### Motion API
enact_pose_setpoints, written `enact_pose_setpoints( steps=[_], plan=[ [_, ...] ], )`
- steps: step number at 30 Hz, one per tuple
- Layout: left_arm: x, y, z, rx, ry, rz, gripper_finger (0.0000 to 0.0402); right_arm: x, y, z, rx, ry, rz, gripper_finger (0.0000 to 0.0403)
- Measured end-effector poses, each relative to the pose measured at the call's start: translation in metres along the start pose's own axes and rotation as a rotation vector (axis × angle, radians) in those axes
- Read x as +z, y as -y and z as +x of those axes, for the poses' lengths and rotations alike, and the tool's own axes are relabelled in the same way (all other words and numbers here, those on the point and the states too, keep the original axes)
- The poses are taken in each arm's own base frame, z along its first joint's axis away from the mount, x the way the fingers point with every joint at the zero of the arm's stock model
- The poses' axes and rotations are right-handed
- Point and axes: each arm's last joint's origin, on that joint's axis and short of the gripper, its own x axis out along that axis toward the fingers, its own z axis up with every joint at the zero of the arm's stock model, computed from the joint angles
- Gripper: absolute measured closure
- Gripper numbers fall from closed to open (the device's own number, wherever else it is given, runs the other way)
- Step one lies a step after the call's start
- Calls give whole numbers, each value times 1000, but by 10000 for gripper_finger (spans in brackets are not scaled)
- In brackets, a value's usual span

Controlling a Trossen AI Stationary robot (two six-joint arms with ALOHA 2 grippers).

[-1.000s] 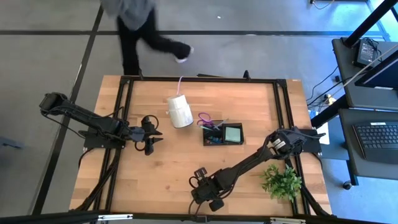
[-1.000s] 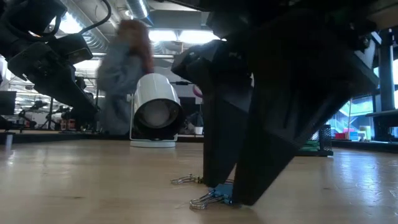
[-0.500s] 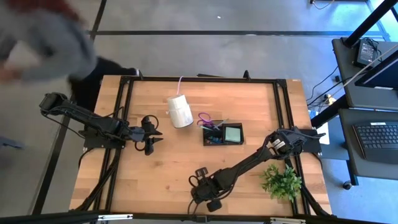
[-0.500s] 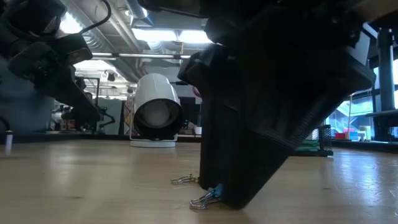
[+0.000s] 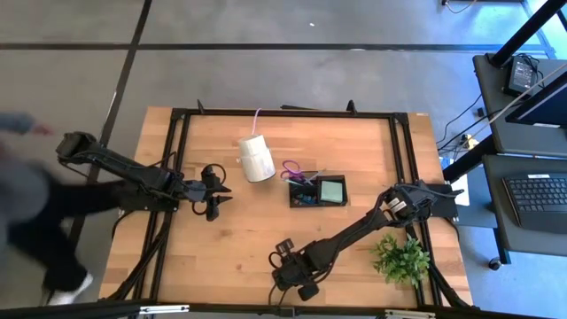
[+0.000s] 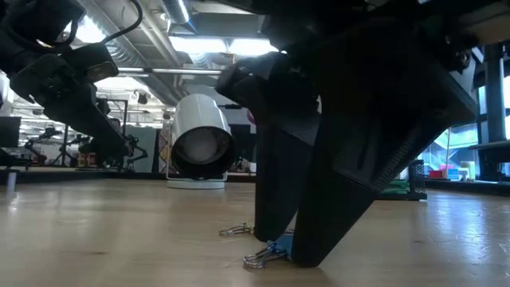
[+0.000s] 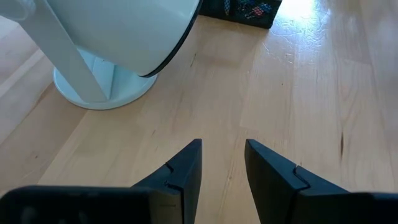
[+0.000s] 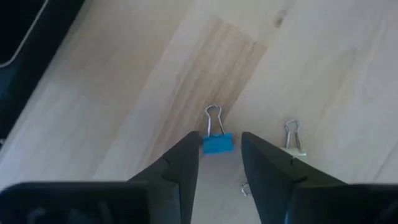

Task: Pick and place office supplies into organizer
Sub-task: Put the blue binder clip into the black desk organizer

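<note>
From above, we see a wooden table [image 5: 266,221] with a black frame on a grey floor, a desk with a keyboard [image 5: 539,191] to the right, and a blurred person [image 5: 35,221] passing at the left edge. The left gripper [image 5: 220,193] hovers near the table's left side, beside a white lamp [image 5: 256,158]. The organizer [image 5: 318,190] sits mid-table with scissors [image 5: 293,169], a green pad [image 5: 332,190] and some pens in it. The right gripper [image 5: 297,282] is low at the front edge, near a plant [image 5: 403,258].

At table height, we see a workshop with ceiling lights behind the lamp [image 6: 199,143]. The right gripper [image 6: 291,247] stands on the wood, a blue clip [image 6: 267,251] at its tips and a second clip [image 6: 235,231] just beyond.

From the left wrist, we see its fingers [image 7: 186,171] apart over bare wood, the lamp [image 7: 112,43] ahead.

From the right wrist, we see fingers [image 8: 177,165] apart, the blue clip [image 8: 217,142] lying between their tips, unclamped; a pale clip [image 8: 293,142] lies just beside.
</note>
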Motion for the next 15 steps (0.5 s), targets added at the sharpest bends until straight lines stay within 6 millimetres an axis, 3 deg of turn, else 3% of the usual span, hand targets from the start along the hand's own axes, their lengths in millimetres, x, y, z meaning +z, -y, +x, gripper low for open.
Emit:
enact_pose_setpoints(
  steps=[15],
  plan=[
    [0,0,0,0,0,-15,286,0,0,0,17,-1,62,277]
  ],
)
